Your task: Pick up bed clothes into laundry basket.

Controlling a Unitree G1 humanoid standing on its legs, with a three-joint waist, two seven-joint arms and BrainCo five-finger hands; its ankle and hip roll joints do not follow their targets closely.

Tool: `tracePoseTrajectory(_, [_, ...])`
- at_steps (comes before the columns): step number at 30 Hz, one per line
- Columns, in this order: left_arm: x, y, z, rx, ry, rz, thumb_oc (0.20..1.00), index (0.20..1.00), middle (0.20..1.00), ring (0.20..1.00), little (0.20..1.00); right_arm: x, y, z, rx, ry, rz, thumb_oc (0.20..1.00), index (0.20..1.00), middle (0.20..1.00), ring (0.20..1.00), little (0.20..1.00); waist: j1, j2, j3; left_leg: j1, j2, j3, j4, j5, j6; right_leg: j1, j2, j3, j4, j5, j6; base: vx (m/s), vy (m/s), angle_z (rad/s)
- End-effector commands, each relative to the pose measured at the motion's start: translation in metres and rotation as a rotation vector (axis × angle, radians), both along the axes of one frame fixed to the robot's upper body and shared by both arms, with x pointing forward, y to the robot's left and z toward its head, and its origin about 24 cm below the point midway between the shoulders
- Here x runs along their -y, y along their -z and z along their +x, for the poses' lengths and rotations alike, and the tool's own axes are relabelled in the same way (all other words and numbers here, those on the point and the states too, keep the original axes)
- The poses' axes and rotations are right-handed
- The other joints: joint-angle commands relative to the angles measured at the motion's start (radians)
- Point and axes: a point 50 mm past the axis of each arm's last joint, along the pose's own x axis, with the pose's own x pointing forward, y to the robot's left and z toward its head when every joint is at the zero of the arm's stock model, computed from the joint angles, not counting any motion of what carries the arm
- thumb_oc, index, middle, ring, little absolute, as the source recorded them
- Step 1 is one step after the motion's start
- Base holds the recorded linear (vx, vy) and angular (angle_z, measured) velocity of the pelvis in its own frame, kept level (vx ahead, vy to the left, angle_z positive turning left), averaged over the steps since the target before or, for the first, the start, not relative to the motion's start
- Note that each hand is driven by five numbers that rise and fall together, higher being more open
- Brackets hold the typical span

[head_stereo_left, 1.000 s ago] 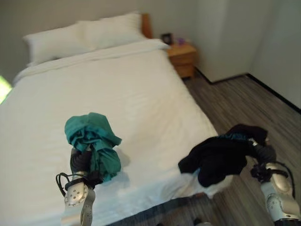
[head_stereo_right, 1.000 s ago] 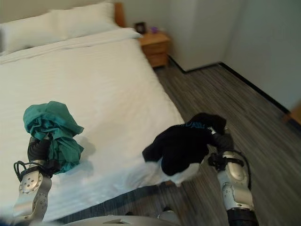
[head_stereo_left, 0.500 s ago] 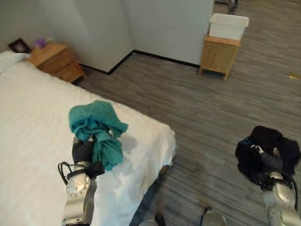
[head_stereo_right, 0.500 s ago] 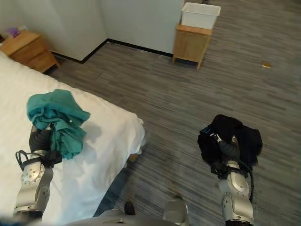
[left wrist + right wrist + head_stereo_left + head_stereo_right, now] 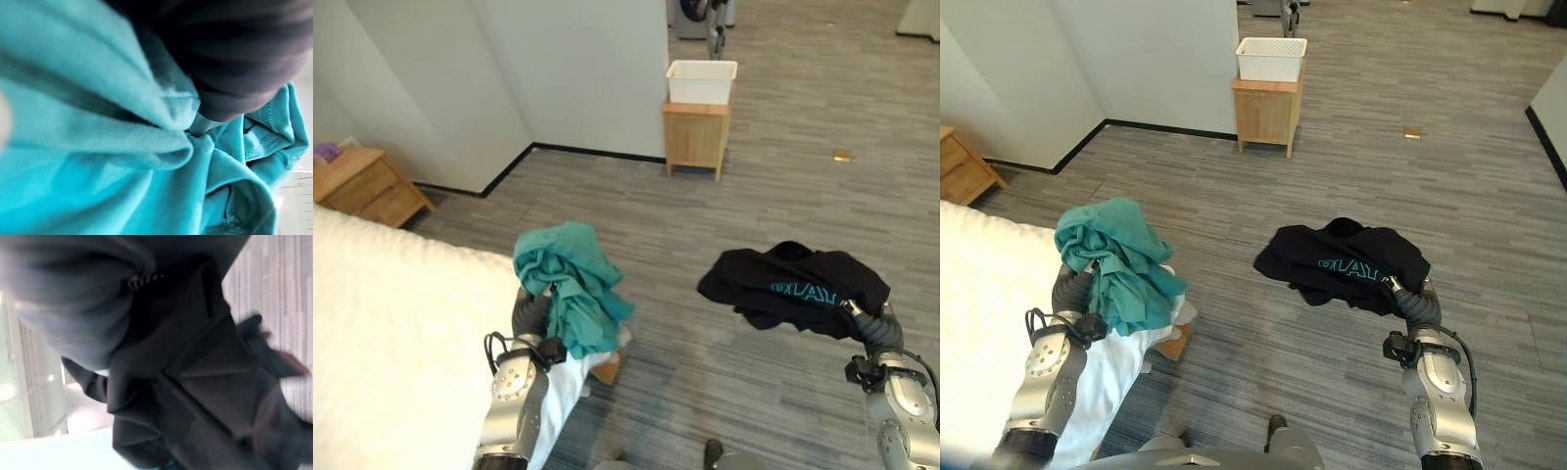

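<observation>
At the corner of the bed [image 5: 969,294], the left hand [image 5: 532,311] is raised and clenched on a bunched teal garment [image 5: 566,284], which drapes over and hides the fingers; the left wrist view shows teal folds pressed close against the hand's dark cover. Out over the wood-pattern floor [image 5: 1489,206], the right hand [image 5: 1410,299] grasps a black garment [image 5: 1344,259] with teal print, the cloth spread forward and sagging from the grip. Both of the task's things are thus carried, none lying on the visible part of the bed. The step in hand is judged to be transport toward the white laundry basket [image 5: 1271,58], which stands on a small wooden stand [image 5: 1265,112] against the grey wall [image 5: 1136,59], well apart from both hands. To do it well, both grips should be kept firm and the loose hems carried high, since trailing cloth could snag or slip. The floor between the robot and the basket appears open, apart from a small object [image 5: 1413,131] lying to the right. Edges to mind are the bed corner just beside the left arm, the wall corner and a nightstand [image 5: 362,186] to the left.
</observation>
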Motion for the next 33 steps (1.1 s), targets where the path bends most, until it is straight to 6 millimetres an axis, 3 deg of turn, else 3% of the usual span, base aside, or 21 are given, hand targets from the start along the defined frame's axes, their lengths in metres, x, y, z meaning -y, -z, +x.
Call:
tracePoseTrajectory(1, [-0.027,-0.029,0.000,0.133,-0.063,0.064,0.200,0.200,0.200,0.200,0.200,-0.011,-0.027,0.015,0.141,-0.103,-0.068,0.200,0.200,0.200,0.200,0.200,0.031,-0.021,-0.020,-0.042,-0.061,-0.071,-0.017,0.060,0.036,0.070,0.040,0.050,-0.122,0.091,0.053,0.08,-0.088,-0.11])
tracePoseTrajectory(4, [-0.030,-0.031,-0.001,0.138,-0.065,0.091,0.200,0.200,0.200,0.200,0.200,-0.016,-0.022,0.017,0.142,-0.098,-0.033,0.200,0.200,0.200,0.200,0.200,0.028,-0.005,-0.035,0.002,-0.057,-0.087,-0.074,0.072,0.048,0.071,0.061,0.076,-0.138,0.099,0.053,0.08,0.021,-0.84])
tracePoseTrajectory(10, [-0.037,-0.048,0.004,0.194,-0.091,0.135,0.200,0.200,0.200,0.200,0.200,-0.032,-0.013,0.019,0.102,-0.171,0.005,0.200,0.200,0.200,0.200,0.200,0.023,0.002,-0.054,0.033,-0.057,-0.065,-0.093,0.067,0.066,0.076,0.049,0.073,-0.125,0.083,0.055,0.08,0.079,-0.18])
tracePoseTrajectory(14, [-0.043,-0.046,0.000,0.187,-0.135,0.135,0.200,0.200,0.200,0.200,0.200,-0.025,-0.018,0.021,0.102,-0.161,-0.028,0.200,0.200,0.200,0.200,0.200,0.027,-0.003,-0.058,0.042,-0.062,-0.052,-0.086,0.058,0.079,0.078,0.036,0.084,-0.116,0.088,0.059,0.07,0.082,0.01])
tracePoseTrajectory(18, [-0.062,-0.040,-0.012,0.154,-0.243,0.138,0.200,0.200,0.200,0.200,0.200,-0.019,-0.024,0.027,0.147,-0.097,-0.011,0.200,0.200,0.200,0.200,0.200,0.043,-0.008,-0.059,0.049,-0.066,-0.045,-0.086,0.043,0.094,0.067,0.024,0.101,-0.094,0.084,0.069,0.04,0.073,-0.07])
tracePoseTrajectory(20, [-0.080,-0.045,-0.021,0.160,-0.339,0.159,0.200,0.200,0.200,0.200,0.200,-0.020,-0.028,0.032,0.168,-0.090,-0.017,0.200,0.200,0.200,0.200,0.200,0.060,0.002,-0.041,0.063,-0.061,-0.030,-0.091,0.025,0.110,0.025,0.019,0.086,0.017,0.064,0.087,0.08,0.105,-0.14])
tracePoseTrajectory(22, [-0.086,-0.046,-0.024,0.161,-0.368,0.170,0.200,0.200,0.200,0.200,0.200,-0.022,-0.030,0.034,0.177,-0.099,-0.016,0.200,0.200,0.200,0.200,0.200,0.066,0.006,-0.030,0.069,-0.056,-0.020,-0.092,0.021,0.114,-0.017,0.016,0.076,0.094,0.069,0.103,0.06,0.085,-0.42])
tracePoseTrajectory(23, [-0.094,-0.049,-0.027,0.160,-0.400,0.199,0.200,0.200,0.200,0.200,0.200,-0.026,-0.027,0.036,0.166,-0.112,-0.009,0.200,0.200,0.200,0.200,0.200,0.065,0.008,-0.012,0.091,-0.056,-0.015,-0.099,0.011,0.120,-0.095,-0.001,0.067,0.205,0.143,0.142,0.13,0.093,-0.39])
tracePoseTrajectory(24, [-0.096,-0.050,-0.027,0.160,-0.411,0.204,0.200,0.200,0.200,0.200,0.200,-0.028,-0.024,0.035,0.155,-0.119,-0.001,0.200,0.200,0.200,0.200,0.200,0.058,0.008,-0.002,0.108,-0.052,-0.020,-0.106,0.009,0.120,-0.141,0.004,0.056,0.207,0.162,0.139,0.19,0.063,-0.33])
tracePoseTrajectory(27, [-0.096,-0.053,-0.027,0.179,-0.419,0.199,0.200,0.200,0.200,0.200,0.200,-0.028,-0.022,0.033,0.148,-0.124,0.009,0.200,0.200,0.200,0.200,0.200,0.036,0.017,0.003,0.142,-0.039,-0.038,-0.128,-0.004,0.114,-0.184,0.020,0.034,0.140,0.163,0.117,0.25,-0.038,-0.01])
tracePoseTrajectory(28, [-0.094,-0.053,-0.025,0.179,-0.401,0.197,0.200,0.200,0.200,0.200,0.200,-0.026,-0.021,0.030,0.138,-0.118,0.006,0.200,0.200,0.200,0.200,0.200,0.017,0.011,0.007,0.176,-0.034,-0.049,-0.145,-0.022,0.105,-0.223,0.020,0.024,0.057,0.177,0.111,0.36,-0.100,0.36])
tracePoseTrajectory(31, [-0.089,-0.053,-0.019,0.176,-0.377,0.190,0.200,0.200,0.200,0.200,0.200,-0.026,-0.019,0.028,0.127,-0.115,0.000,0.200,0.200,0.200,0.200,0.200,-0.009,0.009,0.009,0.221,-0.013,-0.073,-0.158,-0.050,0.088,-0.259,0.018,0.020,-0.037,0.213,0.120,0.32,-0.092,0.21])
tracePoseTrajectory(33, [-0.083,-0.053,-0.013,0.176,-0.332,0.204,0.200,0.200,0.200,0.200,0.200,-0.025,-0.017,0.026,0.114,-0.114,-0.010,0.200,0.200,0.200,0.200,0.200,-0.036,0.009,0.003,0.276,0.027,-0.097,-0.160,-0.093,0.065,-0.277,0.004,0.037,-0.095,0.242,0.137,0.50,-0.183,0.31])
